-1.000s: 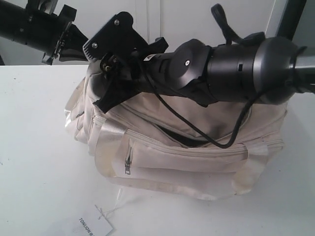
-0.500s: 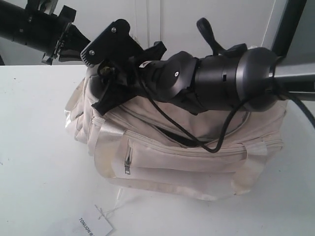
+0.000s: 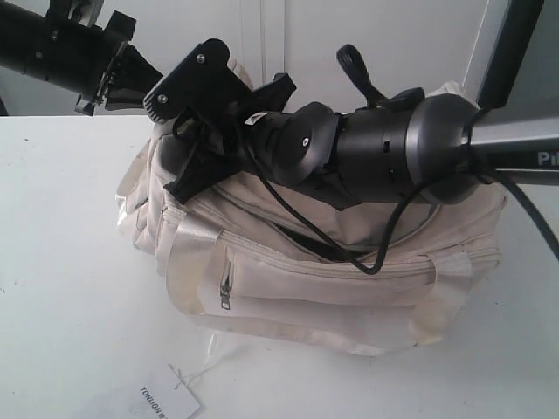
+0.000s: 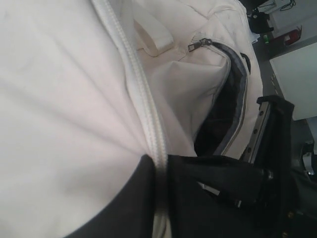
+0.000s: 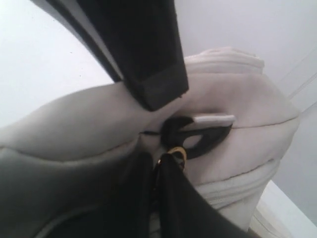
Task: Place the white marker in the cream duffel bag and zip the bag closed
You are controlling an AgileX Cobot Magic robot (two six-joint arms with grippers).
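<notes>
- On a white table (image 3: 70, 262), the cream duffel bag (image 3: 349, 297) sits slumped. Its top zipper is partly undone, and a dark gap (image 3: 301, 243) along the bag's crown shows black lining.
- Across the top of the bag reaches the right gripper (image 5: 158, 164). Its fingers appear pinched together on the gold ring pull (image 5: 173, 152), at one end of the bag's opening.
- At the end of the bag nearest that pull, the left gripper (image 3: 122, 77) lies against the fabric. Whether its jaws clamp the cloth cannot be told.
- The white marker shows in no view. It is most likely already inside the bag, which leaves only the zipping. A small white sliver just beside the ring cannot be identified.
- The bag looks limp, so its cloth is likely to bunch and travel with the slider rather than resist it. A counter-hold on the bag's end seam would keep the track taut.
- The ring is the place to take hold. It is small, hard and probably slick, so it is best drawn along the zipper's curve.
- A paper hang tag (image 3: 166, 401) lies on the table in front of the bag.
</notes>
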